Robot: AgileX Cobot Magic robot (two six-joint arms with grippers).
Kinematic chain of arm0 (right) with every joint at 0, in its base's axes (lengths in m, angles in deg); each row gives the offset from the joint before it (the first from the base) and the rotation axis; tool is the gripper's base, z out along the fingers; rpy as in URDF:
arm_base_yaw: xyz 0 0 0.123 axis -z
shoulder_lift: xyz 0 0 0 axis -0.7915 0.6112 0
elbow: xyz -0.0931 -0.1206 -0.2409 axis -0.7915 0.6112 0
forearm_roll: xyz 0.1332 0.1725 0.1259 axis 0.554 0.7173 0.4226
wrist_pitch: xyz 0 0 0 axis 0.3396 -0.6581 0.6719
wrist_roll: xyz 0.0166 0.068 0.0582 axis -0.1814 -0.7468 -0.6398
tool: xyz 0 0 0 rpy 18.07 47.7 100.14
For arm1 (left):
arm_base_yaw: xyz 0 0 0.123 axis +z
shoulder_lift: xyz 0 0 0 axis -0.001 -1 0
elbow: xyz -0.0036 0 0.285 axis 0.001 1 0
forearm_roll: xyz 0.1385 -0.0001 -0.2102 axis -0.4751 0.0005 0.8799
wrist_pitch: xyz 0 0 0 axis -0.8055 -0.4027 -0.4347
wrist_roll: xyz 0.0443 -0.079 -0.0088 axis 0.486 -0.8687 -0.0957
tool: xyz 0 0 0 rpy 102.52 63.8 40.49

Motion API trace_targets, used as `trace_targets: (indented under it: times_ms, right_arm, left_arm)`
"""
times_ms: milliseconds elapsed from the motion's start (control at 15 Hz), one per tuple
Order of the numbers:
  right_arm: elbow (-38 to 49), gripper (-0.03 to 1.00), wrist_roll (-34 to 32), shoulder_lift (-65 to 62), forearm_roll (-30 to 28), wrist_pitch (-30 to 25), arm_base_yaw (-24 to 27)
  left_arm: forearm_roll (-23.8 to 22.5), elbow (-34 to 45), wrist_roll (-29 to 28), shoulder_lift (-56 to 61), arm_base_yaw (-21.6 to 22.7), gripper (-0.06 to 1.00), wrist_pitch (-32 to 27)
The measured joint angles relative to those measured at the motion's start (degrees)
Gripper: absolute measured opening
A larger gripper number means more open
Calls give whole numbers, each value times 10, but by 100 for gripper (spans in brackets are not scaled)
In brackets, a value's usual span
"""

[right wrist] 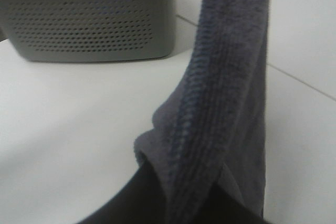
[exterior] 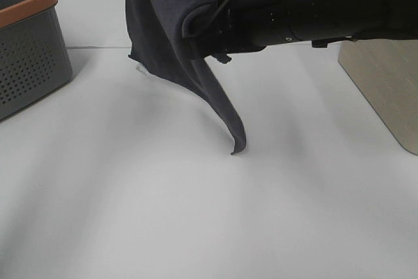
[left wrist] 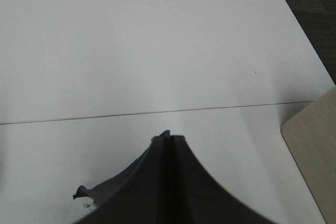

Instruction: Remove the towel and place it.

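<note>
Carrying step, I judge: the right end effector [exterior: 208, 38] clamps the towel [exterior: 163, 24], hanging over the bench [exterior: 196, 213] at twelve o'clock, basket [exterior: 26, 57] at ten. The left end effector [left wrist: 168, 182] is closed. Next it likely needs lowering and spreading flat.

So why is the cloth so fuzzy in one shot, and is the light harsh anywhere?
Right wrist view: the towel sits close to the lens and blurs; the basket behind is sharper. Exterior high view: soft, even light, only faint shadows on the table. Left wrist view: no glare.
</note>
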Motion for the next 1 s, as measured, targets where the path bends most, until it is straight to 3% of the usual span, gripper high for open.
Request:
trace_targets:
  times_ms: [67, 267, 333, 400, 467, 600, 733, 1000]
  right_arm:
    - [-1, 2, -95, 0, -101, -42, 9]
    - [-54, 2, -395, 0, -486, -173, 65]
    - [-72, 2, -436, 0, -535, -197, 73]
    - [-112, 2, -496, 0, -642, -246, 85]
    - [-185, 2, -524, 0, -797, -327, 91]
    - [-246, 2, -490, 0, -904, -372, 91]
    - [-278, 2, -451, 0, -966, -381, 91]
    - [-325, 2, -442, 38, -1058, -387, 91]
  left_arm:
    - [2, 0, 2, 0, 0, 0, -5]
    - [6, 0, 2, 0, 0, 0, -18]
    - [5, 0, 2, 0, 0, 0, -18]
    - [2, 0, -8, 0, 0, 0, -18]
    - [2, 2, -34, 0, -1, 0, -7]
    - [3, 22, -70, 3, -1, 0, 20]
    - [3, 61, -100, 18, -1, 0, 71]
    - [3, 246, -159, 95, -1, 0, 228]
